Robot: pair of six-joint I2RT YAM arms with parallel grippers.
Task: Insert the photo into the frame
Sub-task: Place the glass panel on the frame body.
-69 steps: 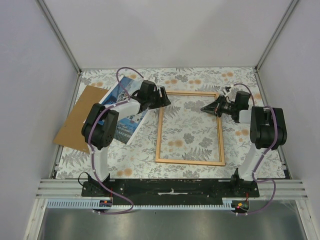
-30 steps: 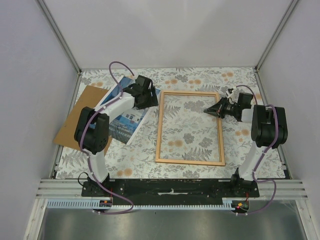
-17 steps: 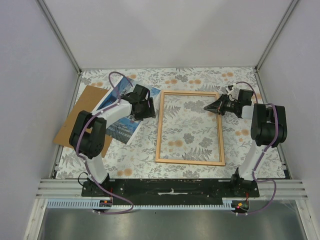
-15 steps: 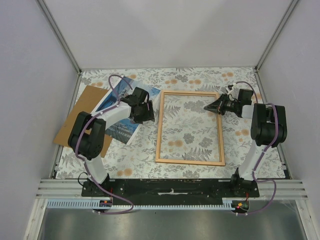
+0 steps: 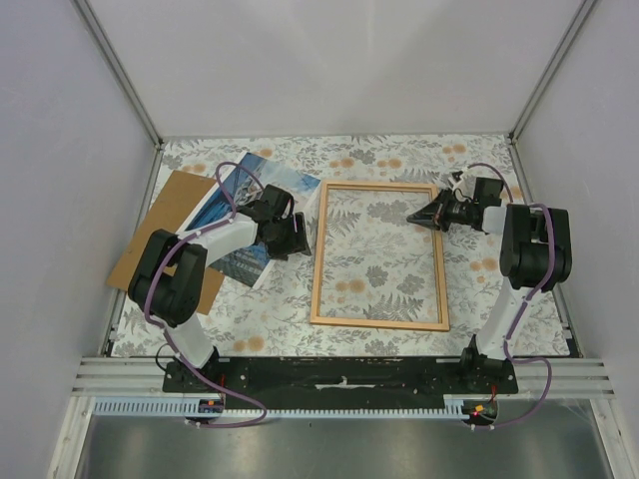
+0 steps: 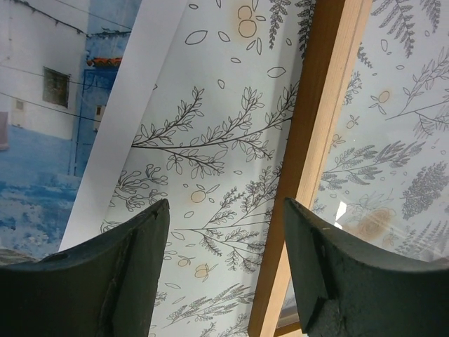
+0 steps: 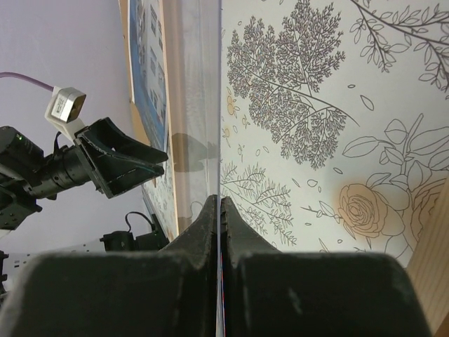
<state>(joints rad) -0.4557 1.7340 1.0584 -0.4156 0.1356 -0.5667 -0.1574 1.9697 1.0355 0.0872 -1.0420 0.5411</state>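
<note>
Frame [image 5: 316,269]: lying flat mid-bench, a little toward the right edge, with only the flowered table cloth [image 5: 379,150] showing through its opening. A glint inside the left rail in the left wrist view is hinting at a clear pane, but I cannot tell for sure.
Frame risk: it is looking thin and light, so a finger or the print's edge pushing on a rail is likely to send it sliding or turning.
Backing board [image 5: 145,239]: lying skewed by the left edge, partly under the print. Dragging the print sideways could be pulling the board along.
Left gripper [image 5: 292,239]: hovering low with its jaws spread wide and holding nothing. It is over bare cloth between the print's white margin and the frame's left rail, with one finger just beside that rail.
Photo [image 5: 285,185]: lying picture-up toward the far left corner, turned at an angle to the frame and wholly outside it.
Photo risk: being flat, thin paper, it is offering no edge to pinch, so closing on it could be creasing or merely shoving it. Carried over unturned, its corners would be landing on the rails.
Right gripper [image 5: 412,217]: reaching in from the right edge over the frame's far right part, fingers pressed together. A thin pale line is running on from between them, and I cannot tell whether they are pinching anything.
Right gripper risk: sitting over the opening, it is standing in the print's path.
</note>
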